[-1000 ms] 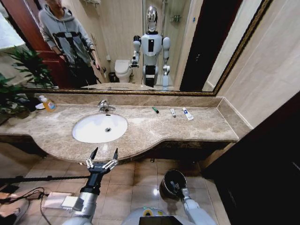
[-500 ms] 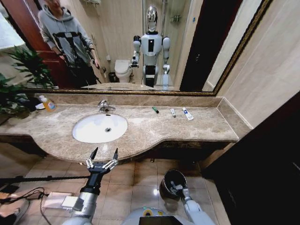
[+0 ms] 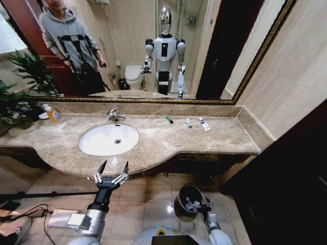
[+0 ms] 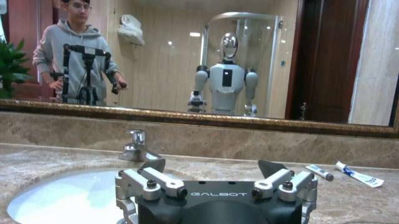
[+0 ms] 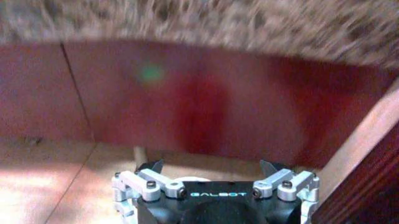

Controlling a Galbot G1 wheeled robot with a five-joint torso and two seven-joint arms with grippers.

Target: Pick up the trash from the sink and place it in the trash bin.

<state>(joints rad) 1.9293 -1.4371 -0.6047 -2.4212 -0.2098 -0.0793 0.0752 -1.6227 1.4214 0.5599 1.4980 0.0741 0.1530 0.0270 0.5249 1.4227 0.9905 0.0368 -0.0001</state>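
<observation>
The trash lies on the counter (image 3: 214,135), not in the sink (image 3: 109,139): a green stick (image 3: 169,120), a small tube (image 3: 188,122) and a longer tube (image 3: 204,124) in a loose row along the backsplash, well right of the basin. The basin itself looks bare apart from its drain. All three pieces sit far from the counter's front edge, so none seems likely to roll off, and the stone around them is open, which should give fingers room to come down from above.

The bin (image 3: 187,200) stands on the floor below the counter's front edge, on the right. The right gripper (image 3: 200,206) is low, at the bin's rim; its wrist view shows the fingers spread wide with nothing between them, facing the dark cabinet front under the counter. That posture suits a drop just made, with the hand now rising.

The left gripper (image 3: 111,173) hovers just in front of the counter edge before the sink, fingers wide and empty, pointing toward the faucet (image 4: 136,146).
</observation>
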